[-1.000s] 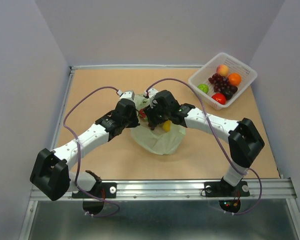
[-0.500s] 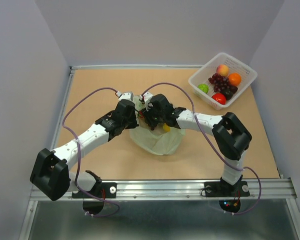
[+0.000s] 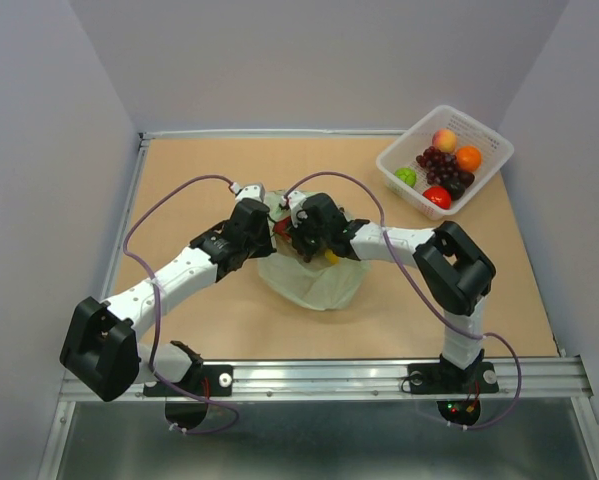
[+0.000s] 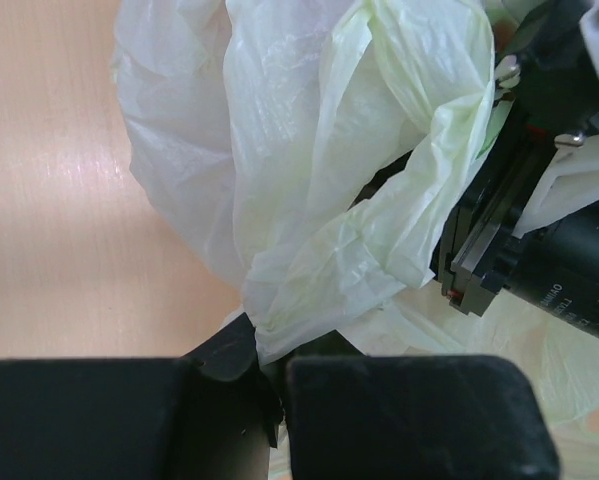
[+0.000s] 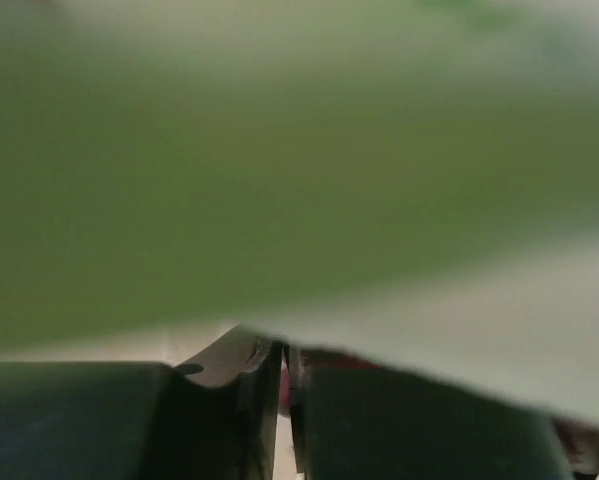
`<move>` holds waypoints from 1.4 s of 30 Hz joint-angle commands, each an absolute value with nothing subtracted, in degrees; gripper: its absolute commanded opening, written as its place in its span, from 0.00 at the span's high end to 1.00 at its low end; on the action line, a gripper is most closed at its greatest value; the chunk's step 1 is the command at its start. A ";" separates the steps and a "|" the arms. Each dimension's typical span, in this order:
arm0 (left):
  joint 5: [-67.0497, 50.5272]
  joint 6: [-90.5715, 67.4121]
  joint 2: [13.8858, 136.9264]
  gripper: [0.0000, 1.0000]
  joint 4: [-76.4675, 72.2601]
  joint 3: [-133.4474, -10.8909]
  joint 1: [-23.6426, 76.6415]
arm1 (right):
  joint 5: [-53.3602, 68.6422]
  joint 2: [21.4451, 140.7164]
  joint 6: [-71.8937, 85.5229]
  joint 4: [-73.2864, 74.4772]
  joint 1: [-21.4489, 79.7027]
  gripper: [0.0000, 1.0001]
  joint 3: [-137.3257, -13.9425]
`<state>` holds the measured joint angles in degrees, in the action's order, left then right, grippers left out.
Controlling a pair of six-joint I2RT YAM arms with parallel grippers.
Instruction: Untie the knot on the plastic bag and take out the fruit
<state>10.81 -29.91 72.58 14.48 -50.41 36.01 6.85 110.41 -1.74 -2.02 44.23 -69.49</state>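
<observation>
The bag (image 3: 314,282) lies mid-table. At its left edge the left gripper (image 4: 274,350) pinches a twisted bunch of film. Just right, the right gripper (image 5: 284,360) has its fingers nearly together; blurred green film hides any hold. A yellow fruit (image 3: 331,257) shows there. The basket (image 3: 488,172) sits far right.

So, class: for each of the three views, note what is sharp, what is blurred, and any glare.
Top external: evenly lit and sharp. Left wrist: the plastic bag crisp, a pale sheen on the table, the left fingers dark and featureless. Right wrist: nearly all out of focus, a green blur filling the frame.
</observation>
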 commanded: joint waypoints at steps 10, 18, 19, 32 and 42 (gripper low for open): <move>16.52 -29.88 74.26 0.90 14.68 -55.19 36.21 | 15.82 99.07 -1.50 -0.36 43.86 1.00 -69.00; 17.93 -29.71 75.32 0.91 14.06 -56.69 35.95 | 16.87 89.13 -0.88 3.42 43.94 1.00 -68.47; 18.10 -29.79 75.41 0.91 13.98 -56.86 35.95 | 17.22 88.43 -0.97 4.47 43.86 1.00 -68.55; 19.42 -28.48 75.32 0.92 14.06 -60.73 30.15 | 23.46 82.36 -0.79 16.70 43.86 1.00 -65.22; 15.91 -29.18 76.11 0.92 14.06 -60.30 29.53 | 23.56 77.78 -0.88 19.25 43.94 1.00 -74.26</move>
<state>17.10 -29.02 76.12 14.63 -59.22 29.54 21.98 82.00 -0.38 23.29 43.92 -66.08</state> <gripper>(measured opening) 0.109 0.033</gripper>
